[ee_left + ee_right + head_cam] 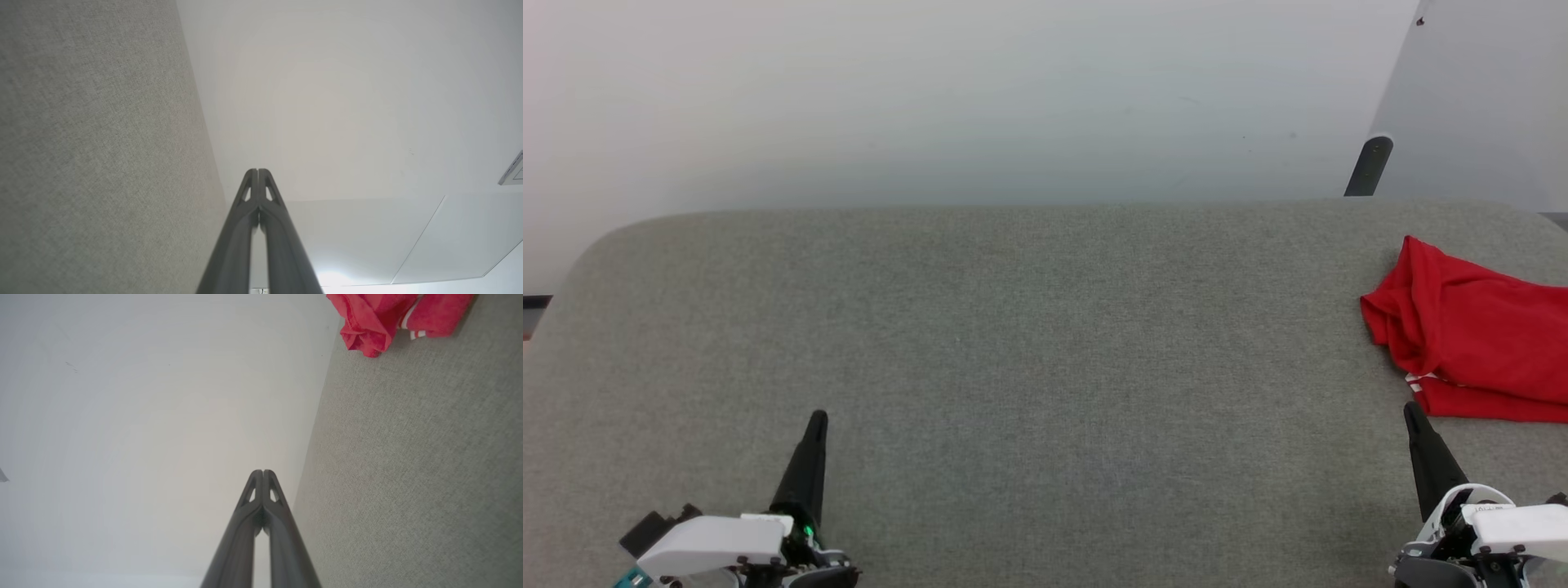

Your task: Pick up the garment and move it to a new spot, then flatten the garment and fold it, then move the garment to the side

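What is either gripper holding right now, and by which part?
Nothing. The left gripper and right gripper are shut empty; the garment lies apart on the table.

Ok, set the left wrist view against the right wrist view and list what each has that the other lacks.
Left wrist view's own: the left gripper, shut, and pale seamed panels at lower right. Right wrist view's own: the right gripper, shut, and the garment, crumpled at top right. Shared: the grey padded surface and a pale wall.
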Available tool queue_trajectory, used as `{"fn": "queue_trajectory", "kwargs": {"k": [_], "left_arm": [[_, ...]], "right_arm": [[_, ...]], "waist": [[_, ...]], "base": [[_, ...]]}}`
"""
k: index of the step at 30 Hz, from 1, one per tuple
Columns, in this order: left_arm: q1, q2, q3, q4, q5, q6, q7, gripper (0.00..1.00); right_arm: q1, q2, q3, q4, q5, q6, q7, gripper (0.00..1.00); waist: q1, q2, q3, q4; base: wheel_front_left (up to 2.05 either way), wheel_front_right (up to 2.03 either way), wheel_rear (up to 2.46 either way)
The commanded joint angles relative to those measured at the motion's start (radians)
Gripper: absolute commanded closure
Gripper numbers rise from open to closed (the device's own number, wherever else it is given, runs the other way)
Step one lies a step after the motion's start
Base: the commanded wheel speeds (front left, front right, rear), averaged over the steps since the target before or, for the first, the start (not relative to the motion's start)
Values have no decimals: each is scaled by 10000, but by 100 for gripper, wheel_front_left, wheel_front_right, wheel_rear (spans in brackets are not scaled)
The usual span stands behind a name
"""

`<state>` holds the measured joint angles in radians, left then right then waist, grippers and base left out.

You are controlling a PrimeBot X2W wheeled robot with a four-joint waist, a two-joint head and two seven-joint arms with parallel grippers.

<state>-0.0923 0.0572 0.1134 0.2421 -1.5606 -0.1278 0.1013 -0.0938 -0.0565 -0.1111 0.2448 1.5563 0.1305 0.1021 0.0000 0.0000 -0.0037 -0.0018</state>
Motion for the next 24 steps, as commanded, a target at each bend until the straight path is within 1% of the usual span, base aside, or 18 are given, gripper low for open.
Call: {"fn": "queue_trajectory", "kwargs": {"k": [1, 8, 24], "left_arm": [[-125, -30, 21, 12, -172, -50, 36, 100], [-228, -95, 18, 48, -542, -53, 156, 100], [-227, -85, 16, 43, -535, -53, 164, 100]], "right_arm": [[-145, 37, -25, -13, 185, 4, 47, 100], [-234, 93, -43, 2, 596, 4, 140, 100], [-175, 85, -37, 3, 583, 4, 146, 100]], "waist": [[0, 0, 11, 3], [0, 0, 65, 17], [0, 0, 68, 18]], "base": [[0, 0, 0], [0, 0, 0], [0, 0, 0]]}}
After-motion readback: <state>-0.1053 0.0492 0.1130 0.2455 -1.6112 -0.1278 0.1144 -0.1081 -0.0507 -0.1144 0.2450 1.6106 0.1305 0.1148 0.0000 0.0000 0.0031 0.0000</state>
